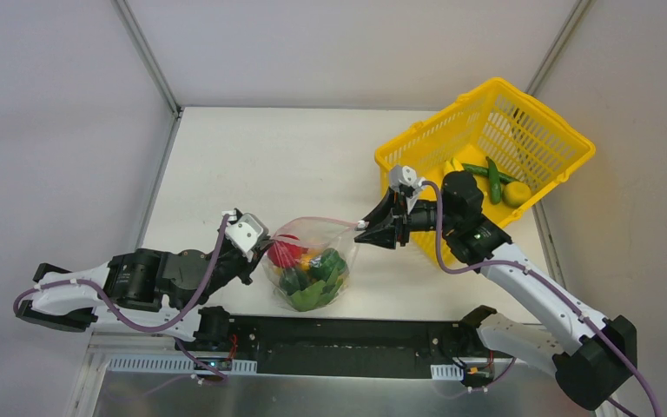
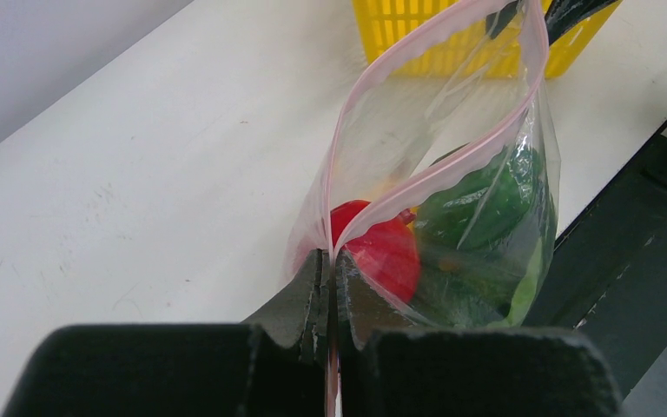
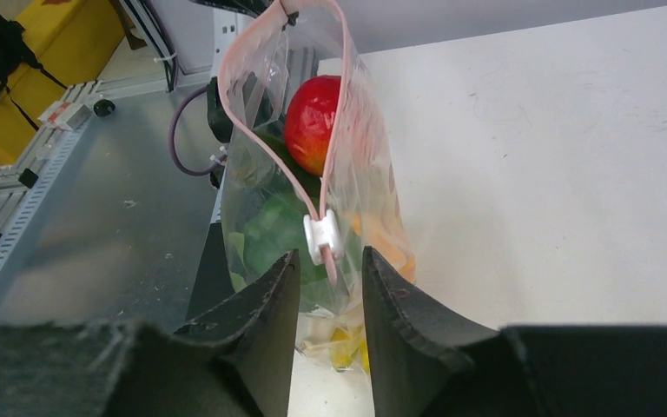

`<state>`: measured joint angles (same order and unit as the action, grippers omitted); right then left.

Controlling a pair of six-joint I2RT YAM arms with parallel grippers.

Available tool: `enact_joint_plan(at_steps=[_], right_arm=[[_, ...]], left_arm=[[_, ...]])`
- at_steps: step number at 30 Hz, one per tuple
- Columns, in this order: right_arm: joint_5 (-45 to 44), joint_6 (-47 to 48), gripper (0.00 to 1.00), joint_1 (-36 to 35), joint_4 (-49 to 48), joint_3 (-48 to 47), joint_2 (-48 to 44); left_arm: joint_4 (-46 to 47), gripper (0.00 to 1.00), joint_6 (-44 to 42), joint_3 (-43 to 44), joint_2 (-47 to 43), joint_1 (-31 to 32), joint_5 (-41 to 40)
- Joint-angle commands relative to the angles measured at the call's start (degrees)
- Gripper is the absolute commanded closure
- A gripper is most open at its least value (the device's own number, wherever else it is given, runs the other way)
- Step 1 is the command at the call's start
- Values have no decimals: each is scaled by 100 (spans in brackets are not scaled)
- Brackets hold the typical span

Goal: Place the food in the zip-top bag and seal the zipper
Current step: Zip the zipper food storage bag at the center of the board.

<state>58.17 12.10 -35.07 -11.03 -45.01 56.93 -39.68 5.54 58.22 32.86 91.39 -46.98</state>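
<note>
The clear crinkly zip-top bag (image 1: pixel 308 269) sits on the white table (image 1: pixel 252 165) between the two arms. Its mouth gapes, and a red toy tomato (image 3: pixel 313 109) and a green toy bell pepper (image 2: pixel 486 208) are inside. The left gripper (image 2: pixel 331 271) is clenched on one end of the thin red-pink zipper strip (image 2: pixel 434 178). The right gripper (image 3: pixel 330 278) stands parted, its fingers either side of the small white slider (image 3: pixel 323 236) without pinching it. The film is likely light, limp and slippery — the firm holds are the stiffer strip and the slider. Slim green pods (image 1: pixel 493 178) lie in the yellow mesh basket (image 1: pixel 425 139).
</note>
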Motion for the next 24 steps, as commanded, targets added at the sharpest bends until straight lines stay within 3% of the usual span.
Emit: enact_joint_plan(at_steps=[1,12,16,21,24], right_arm=[[199,-262,67,26,-696,-179,56],[236,-319,79,23,-699,-80,-32],[252,-376,79,26,-710,-58,-17],[123,-407,68,26,-710,13,-22],[118,-399,70,26,-717,52,4]], left_arm=[[283,100,79,-29,-92,-43,-50],[274,100,120,-40,-106,-43,-109],[286,100,110,-41,-105,-43,-101],[286,100,139,-63,-156,-43,-114],[290,100,149,-74,-166,-43,-118]])
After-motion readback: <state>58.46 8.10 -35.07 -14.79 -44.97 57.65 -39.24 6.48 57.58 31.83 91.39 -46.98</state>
